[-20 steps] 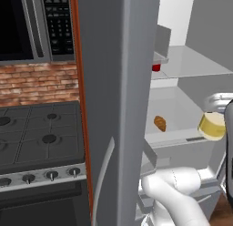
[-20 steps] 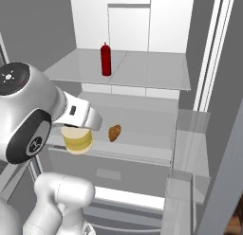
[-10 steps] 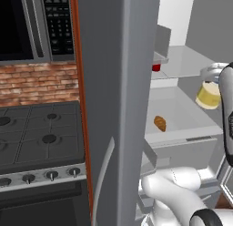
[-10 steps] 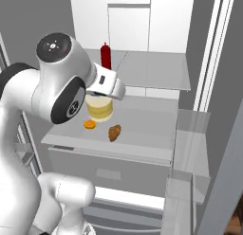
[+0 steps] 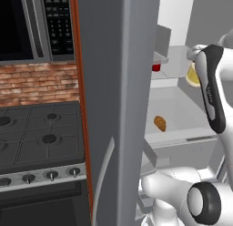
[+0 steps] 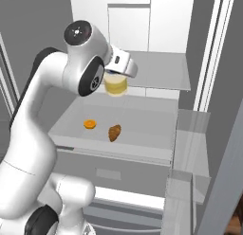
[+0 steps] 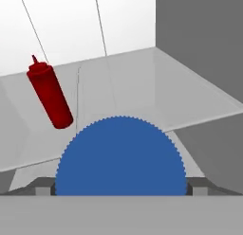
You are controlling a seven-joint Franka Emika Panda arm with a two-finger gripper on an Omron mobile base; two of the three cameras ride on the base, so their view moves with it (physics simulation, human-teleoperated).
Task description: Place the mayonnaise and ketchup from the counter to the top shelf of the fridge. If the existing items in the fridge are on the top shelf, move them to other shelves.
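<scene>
My gripper (image 6: 116, 79) is shut on the mayonnaise (image 6: 116, 85), a creamy jar whose blue lid (image 7: 121, 156) sits at the bottom of the hand view. It holds the jar at the middle of the front edge of the fridge's top shelf (image 6: 161, 73); I cannot tell whether the jar touches it. The ketchup (image 7: 49, 94), a slim red bottle, stands on that shelf further back and left of the jar. From the left base view, part of the jar (image 5: 193, 75) shows behind the arm. The orange-brown roll (image 6: 114, 132) lies on the shelf below (image 6: 147, 134).
A small orange lump (image 6: 89, 123) lies left of the roll. The open grey fridge door (image 5: 118, 106) stands left of the compartment, with a stove (image 5: 41, 134) and microwave (image 5: 27, 24) beyond it. Door bins (image 6: 190, 149) jut out on the right.
The arm has lifted the jar from the height of the middle shelf up to the top shelf's front edge and carried it further into the fridge.
</scene>
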